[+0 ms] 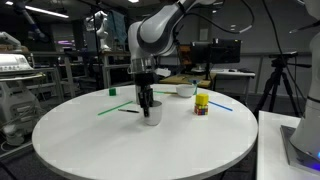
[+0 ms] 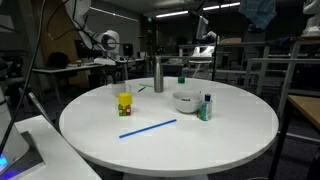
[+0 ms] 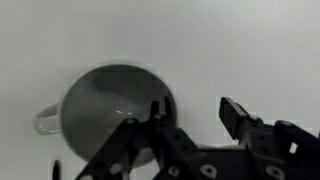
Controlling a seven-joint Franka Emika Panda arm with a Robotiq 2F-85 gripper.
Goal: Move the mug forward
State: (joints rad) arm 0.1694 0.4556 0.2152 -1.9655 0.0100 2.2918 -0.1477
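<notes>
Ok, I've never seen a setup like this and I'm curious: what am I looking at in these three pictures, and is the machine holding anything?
It is a robot arm with a two-fingered gripper for a hand, working over a round white table. Two pictures come from cameras standing off to the side; the third looks down from the arm's wrist. There the gripper's fingers are spread, one over the opening of the white mug and one outside its wall, so nothing is clamped yet. Also on the table: a white bowl, a steel bottle, a small yellow object, a thin blue stick and a thin green stick.
</notes>
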